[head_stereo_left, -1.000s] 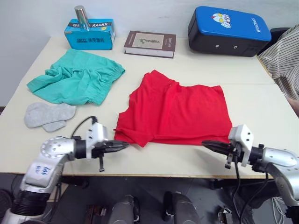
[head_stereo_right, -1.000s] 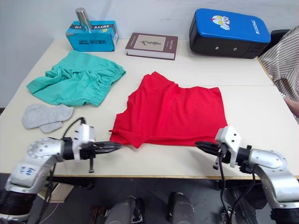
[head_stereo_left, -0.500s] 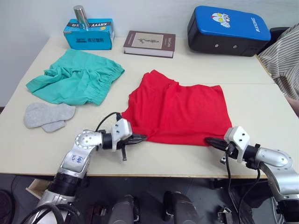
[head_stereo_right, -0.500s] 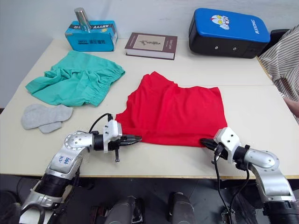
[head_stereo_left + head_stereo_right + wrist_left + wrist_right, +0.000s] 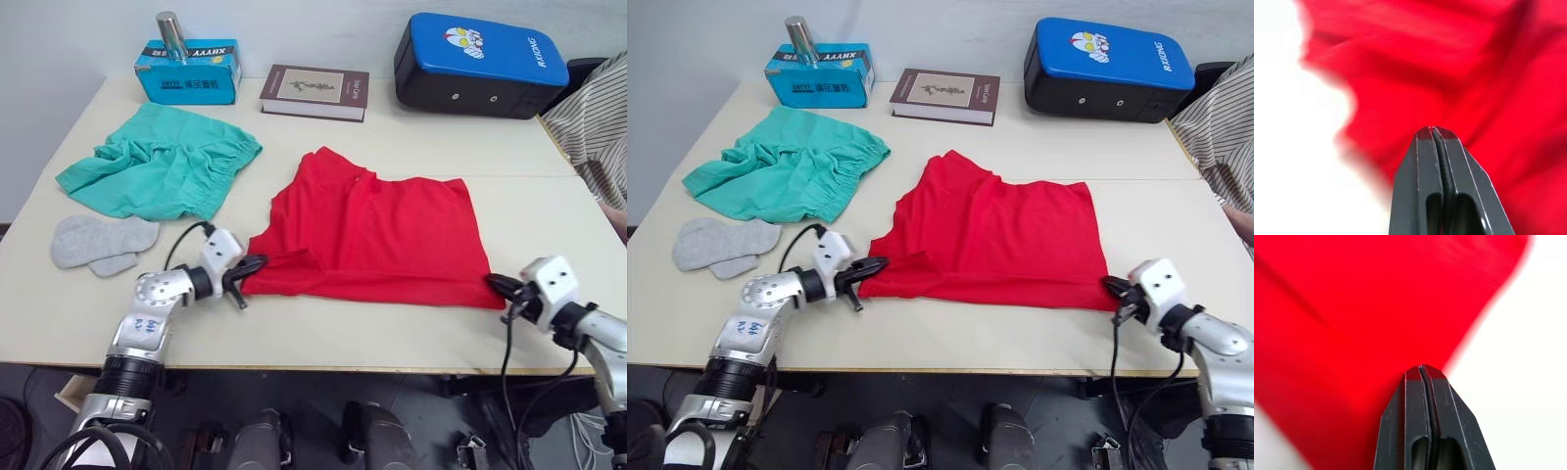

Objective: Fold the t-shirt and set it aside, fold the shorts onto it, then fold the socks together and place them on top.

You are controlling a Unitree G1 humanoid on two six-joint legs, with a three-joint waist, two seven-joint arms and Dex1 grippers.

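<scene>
Both hands, left (image 5: 257,264) and right (image 5: 493,285), pinch the tee's (image 5: 377,235) near corners shut; thin grips could slip, spoiling the fold.

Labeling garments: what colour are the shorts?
Teal-green, plain; the shorts show best in the left eye view.

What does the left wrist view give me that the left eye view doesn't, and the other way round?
Left wrist view: the left tool with its fingers pressed together, tips against the t-shirt. Left eye view: the shorts, socks, a book, a blue case and the right tool at the shirt's other near corner. Both: the red shirt on the table.
</scene>
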